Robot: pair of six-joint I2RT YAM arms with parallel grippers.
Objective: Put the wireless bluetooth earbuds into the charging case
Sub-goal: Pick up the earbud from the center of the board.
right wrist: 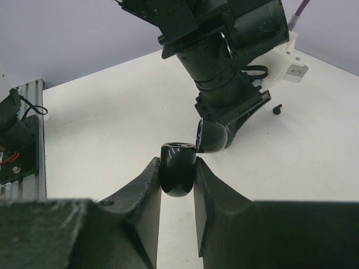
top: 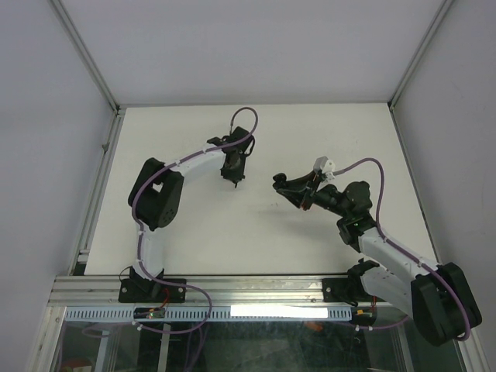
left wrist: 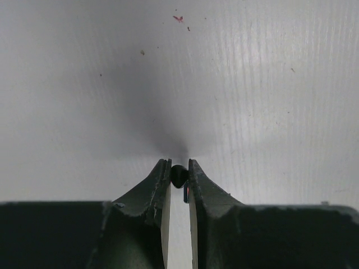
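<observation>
A white bench [top: 256, 240] fills the floor of the enclosure, its surface faintly ribbed and marked with a small red speck [left wrist: 178, 18] and a few dark flecks [left wrist: 142, 52]. Plain grey panels [top: 46, 116] close it in on the left, right and far sides, joined by aluminium posts [top: 84, 53] that rise from the two far corners. Along the near edge runs an aluminium rail [top: 256, 287], a side rail [top: 99, 194] follows the left edge, and just outside the near one lies a slotted white cable duct [top: 209, 312].
</observation>
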